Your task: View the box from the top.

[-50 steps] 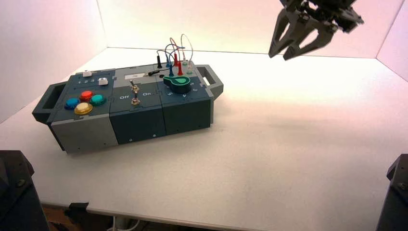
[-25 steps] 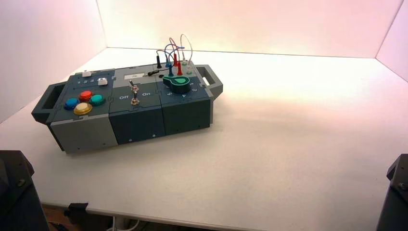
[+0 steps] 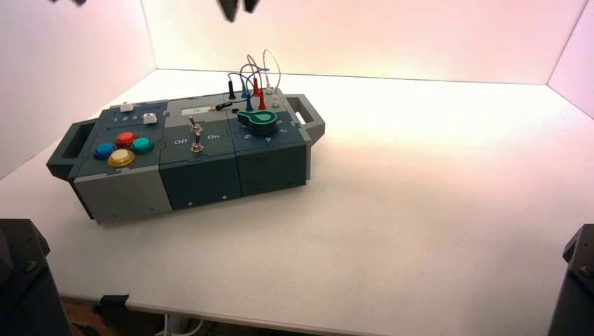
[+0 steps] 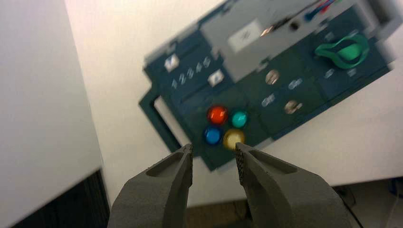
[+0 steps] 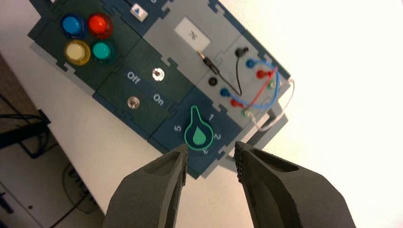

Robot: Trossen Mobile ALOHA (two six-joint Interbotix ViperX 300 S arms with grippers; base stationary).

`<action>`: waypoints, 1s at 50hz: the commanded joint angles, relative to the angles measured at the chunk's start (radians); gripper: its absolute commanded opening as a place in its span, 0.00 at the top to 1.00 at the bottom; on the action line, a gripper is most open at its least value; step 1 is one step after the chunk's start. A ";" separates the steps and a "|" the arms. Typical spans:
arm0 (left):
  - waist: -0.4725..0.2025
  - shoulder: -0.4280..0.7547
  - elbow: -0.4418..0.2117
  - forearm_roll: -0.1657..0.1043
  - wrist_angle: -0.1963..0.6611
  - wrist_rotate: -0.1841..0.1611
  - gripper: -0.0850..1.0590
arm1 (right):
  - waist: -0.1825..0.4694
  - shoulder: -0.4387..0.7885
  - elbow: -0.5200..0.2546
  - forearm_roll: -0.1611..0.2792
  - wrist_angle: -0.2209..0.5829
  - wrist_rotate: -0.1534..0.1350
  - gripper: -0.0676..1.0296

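The box (image 3: 189, 150) is set on the white table (image 3: 420, 210), toward the table's left side, turned at a slight angle; nothing is touching it. Both arms are raised well above it, w/ only dark tips seen at the top edge of the high view.

The left gripper (image 4: 214, 159) is held over the box's left end, fingers apart w/ a narrow gap, nothing between them. Below it are seen four round buttons (image 4: 225, 126) (red, teal, blue, yellow) in a cluster beside the left handle (image 4: 159, 118).

The right gripper (image 5: 210, 159) is held over the box's right part, fingers likewise apart and empty. Below it the teal knob (image 5: 198, 133) is seen among numbers 1, 2, 5. Two toggle switches (image 5: 157, 73) are set between "Off" and "On" labels; their position cannot be told. Red, blue and black wires (image 5: 252, 80) are plugged in at the box's back right corner.
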 commanded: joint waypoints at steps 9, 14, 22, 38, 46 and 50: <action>0.114 -0.041 0.031 -0.006 0.012 -0.011 0.50 | 0.005 -0.026 -0.074 -0.069 0.008 0.015 0.46; 0.123 -0.051 0.046 -0.012 0.009 -0.014 0.50 | 0.005 -0.023 -0.067 -0.074 0.003 0.015 0.46; 0.123 -0.046 0.046 -0.014 -0.002 -0.014 0.50 | 0.005 -0.017 -0.066 -0.074 -0.017 0.014 0.46; 0.123 -0.043 0.069 -0.015 -0.037 -0.015 0.50 | 0.005 -0.008 -0.064 -0.075 -0.032 0.014 0.46; 0.123 -0.032 0.071 -0.015 -0.041 -0.015 0.50 | 0.003 0.008 -0.061 -0.074 -0.035 0.014 0.46; 0.123 -0.028 0.069 -0.015 -0.044 -0.017 0.50 | 0.005 0.014 -0.066 -0.074 -0.037 0.014 0.46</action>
